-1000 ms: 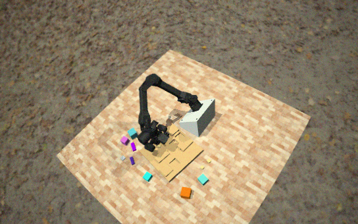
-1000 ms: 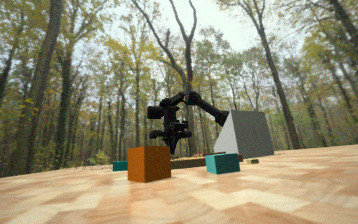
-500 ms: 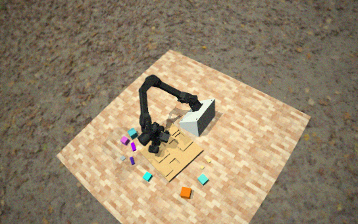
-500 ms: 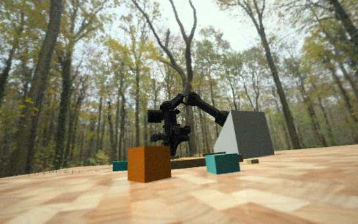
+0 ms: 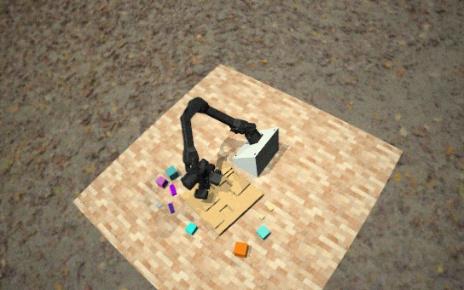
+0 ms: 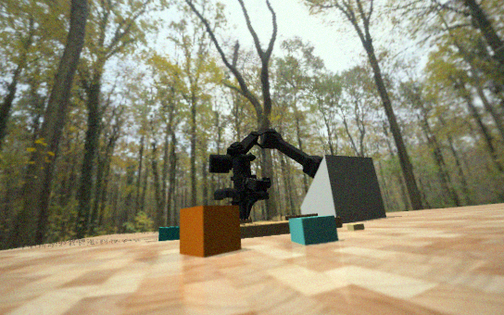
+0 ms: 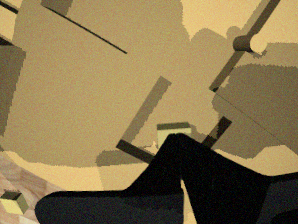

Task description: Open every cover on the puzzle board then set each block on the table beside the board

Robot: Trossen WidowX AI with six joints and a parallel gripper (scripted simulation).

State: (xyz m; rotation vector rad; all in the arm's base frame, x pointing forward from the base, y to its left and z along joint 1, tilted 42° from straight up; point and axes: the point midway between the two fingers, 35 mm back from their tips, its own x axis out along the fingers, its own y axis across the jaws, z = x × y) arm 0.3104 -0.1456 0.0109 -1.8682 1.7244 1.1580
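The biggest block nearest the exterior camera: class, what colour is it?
Orange, clearest in the exterior view.
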